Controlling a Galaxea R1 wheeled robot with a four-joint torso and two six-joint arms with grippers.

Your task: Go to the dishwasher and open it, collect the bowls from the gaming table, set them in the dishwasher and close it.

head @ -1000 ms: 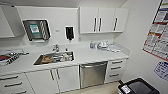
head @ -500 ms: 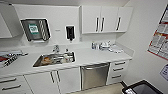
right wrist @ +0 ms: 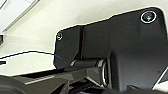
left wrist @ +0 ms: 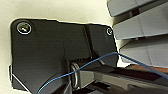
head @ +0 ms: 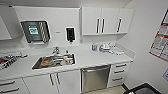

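Wrist cameras give no clear look at either gripper's fingers, so whether they are wide or closed cannot be told. From the left wrist, the robot's dark plate sits before a pale surface, crossed by a thin blue cable [left wrist: 100, 58], with grey slatted shapes to one side. From the right wrist, the same kind of plate sits against a white wall, and another thin blue cable [right wrist: 37, 53] trails past.

The head camera adds the room itself: a small kitchenette. The dishwasher [head: 95, 78], steel-fronted and with its door closed, stands under the white counter [head: 95, 58], just right of the sink [head: 53, 61], which holds dishes. White drawers [head: 119, 72] flank the dishwasher's right side, white cabinet doors [head: 53, 80] its left. On the wall above hang a paper-towel dispenser [head: 35, 31], a dark soap dispenser [head: 70, 34] and upper cabinets [head: 106, 20]. Small items stand at the counter's back right. A poster [head: 161, 40] hangs on the right wall.
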